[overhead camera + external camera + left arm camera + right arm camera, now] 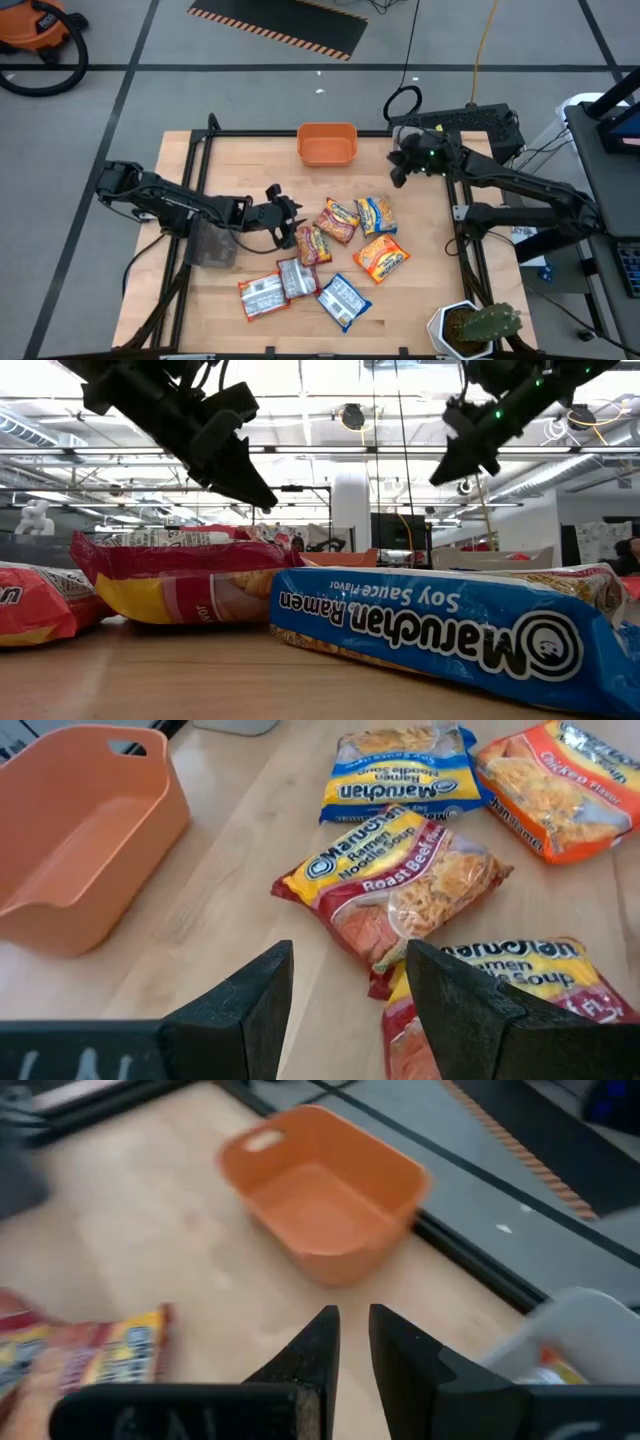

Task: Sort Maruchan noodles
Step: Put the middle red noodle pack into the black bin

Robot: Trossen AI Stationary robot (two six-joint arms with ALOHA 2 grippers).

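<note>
Several Maruchan noodle packets lie flat on the wooden table: a red-yellow roast beef one (pixel 338 220) (pixel 395 890), a yellow-blue one (pixel 376 213) (pixel 400 775), an orange one (pixel 380 257) (pixel 560 785), a dark red one (pixel 312 243), two silver-red ones (pixel 297 278) and a blue-white one (pixel 342 300) (pixel 450 625). My left gripper (pixel 290 215) (pixel 350 990) hovers open just left of the pile, slanting down, with nothing between its fingers. My right gripper (pixel 400 170) (pixel 352 1340) hangs high at the far right, its fingers almost together with only a thin slit, holding nothing.
An orange bin (pixel 327 143) (pixel 325 1190) stands at the table's far edge, middle. A translucent grey bin (pixel 210 245) sits under the left arm. A potted plant (pixel 475 328) stands at the near right corner. A pale container (pixel 575 1335) shows beyond the table's far right.
</note>
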